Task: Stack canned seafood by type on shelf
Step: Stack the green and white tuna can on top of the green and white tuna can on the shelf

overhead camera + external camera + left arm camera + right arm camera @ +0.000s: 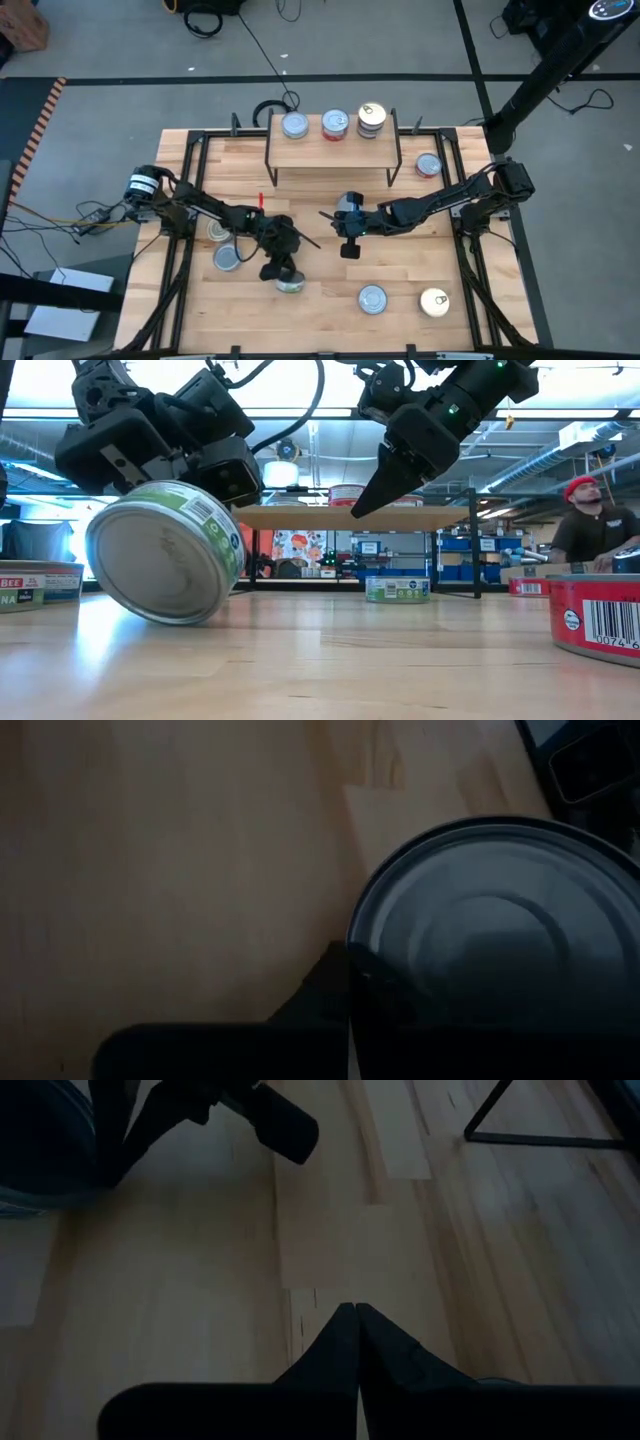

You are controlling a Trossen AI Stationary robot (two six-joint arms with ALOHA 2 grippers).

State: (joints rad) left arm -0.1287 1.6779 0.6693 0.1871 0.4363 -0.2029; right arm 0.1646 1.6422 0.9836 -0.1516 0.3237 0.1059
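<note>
A green-labelled tin (165,552) stands tilted on the tabletop near the front left, one flat face toward the near edge, and my left gripper (285,268) is shut at its upper rim. My right gripper (324,213) is shut and hangs above the table's middle, touching nothing. The shelf (330,152) stands at the far middle. On it are a silver tin (294,125), a red-labelled tin (335,124) and a small stack with a gold top (371,118). My left gripper has its shut fingertips (352,965) on the rim (362,935) of the tin's ringed flat face, slanting down from the left. It seems to pinch the rim's thin lip. The tin leans steeply, with its lower edge (180,618) on the table.
Two tins (222,245) lie close beside the left arm. Another (428,165) sits to the right of the shelf, and a silver one (372,298) and a gold one (434,302) lie near the front right. A person (592,520) sits beyond the table on the right.
</note>
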